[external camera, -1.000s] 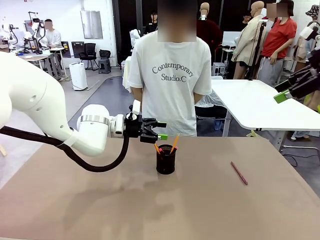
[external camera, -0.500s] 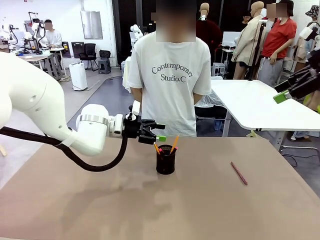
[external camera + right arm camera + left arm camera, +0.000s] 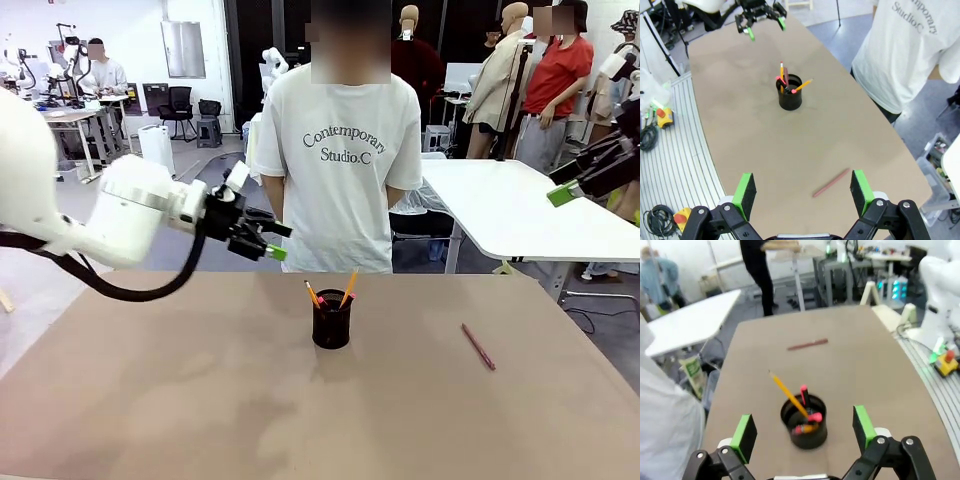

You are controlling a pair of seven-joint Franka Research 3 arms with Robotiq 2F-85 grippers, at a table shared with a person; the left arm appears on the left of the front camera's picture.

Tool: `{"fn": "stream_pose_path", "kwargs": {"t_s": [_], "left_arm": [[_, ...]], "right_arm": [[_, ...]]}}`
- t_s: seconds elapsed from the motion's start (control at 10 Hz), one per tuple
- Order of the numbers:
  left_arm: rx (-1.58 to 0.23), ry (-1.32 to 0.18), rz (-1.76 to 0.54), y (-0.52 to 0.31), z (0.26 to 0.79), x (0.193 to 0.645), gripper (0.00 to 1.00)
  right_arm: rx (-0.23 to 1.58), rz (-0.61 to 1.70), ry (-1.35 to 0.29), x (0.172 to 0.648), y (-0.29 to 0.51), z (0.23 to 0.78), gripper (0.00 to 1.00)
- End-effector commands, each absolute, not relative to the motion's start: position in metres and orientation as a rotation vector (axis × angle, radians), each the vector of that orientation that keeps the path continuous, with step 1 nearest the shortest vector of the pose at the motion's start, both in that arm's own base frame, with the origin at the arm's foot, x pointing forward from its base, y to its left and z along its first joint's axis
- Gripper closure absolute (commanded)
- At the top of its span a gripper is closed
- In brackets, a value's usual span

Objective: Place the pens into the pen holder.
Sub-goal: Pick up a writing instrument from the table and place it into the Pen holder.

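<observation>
Right wrist view: the right end effector [image 3: 802, 192] hangs wide open above the reddish-pink pen [image 3: 831, 182] lying on the surface [image 3: 740, 135], well apart from the pen holder [image 3: 790, 100], so it should descend with jaws straddling the shaft's middle.

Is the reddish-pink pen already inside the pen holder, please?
No, the reddish-pink pen lies flat on the table, well apart from the pen holder.

Bright even light; faint shadows on table [image 3: 150, 400]; left wrist view blurred.
</observation>
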State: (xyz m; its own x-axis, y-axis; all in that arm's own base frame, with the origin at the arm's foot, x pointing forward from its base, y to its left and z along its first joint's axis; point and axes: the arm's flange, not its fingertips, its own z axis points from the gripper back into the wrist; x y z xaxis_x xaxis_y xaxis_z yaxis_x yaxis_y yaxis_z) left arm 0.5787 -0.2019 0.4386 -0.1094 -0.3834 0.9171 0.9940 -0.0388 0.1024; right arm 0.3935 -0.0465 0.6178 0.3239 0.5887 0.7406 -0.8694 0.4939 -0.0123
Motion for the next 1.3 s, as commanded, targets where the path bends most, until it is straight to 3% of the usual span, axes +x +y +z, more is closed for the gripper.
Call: {"fn": "stream_pose_path", "kwargs": {"t_s": [0.0,0.4,0.8,1.2], "left_arm": [[-0.713,-0.831,-1.444,-0.175,0.477,0.559,0.00],[-0.456,-0.783,-1.391,-0.146,0.534,0.529,0.00],[-0.526,-0.778,-1.349,-0.103,0.568,0.518,0.00],[-0.570,-0.812,-1.312,-0.088,0.558,0.500,0.00]], "right_arm": [[0.453,1.003,-0.793,0.395,-0.046,0.618,0.00],[0.453,1.003,-0.793,0.395,-0.046,0.618,0.00],[0.453,1.003,-0.793,0.395,-0.046,0.618,0.00],[0.453,1.003,-0.793,0.395,-0.046,0.618,0.00]]}}
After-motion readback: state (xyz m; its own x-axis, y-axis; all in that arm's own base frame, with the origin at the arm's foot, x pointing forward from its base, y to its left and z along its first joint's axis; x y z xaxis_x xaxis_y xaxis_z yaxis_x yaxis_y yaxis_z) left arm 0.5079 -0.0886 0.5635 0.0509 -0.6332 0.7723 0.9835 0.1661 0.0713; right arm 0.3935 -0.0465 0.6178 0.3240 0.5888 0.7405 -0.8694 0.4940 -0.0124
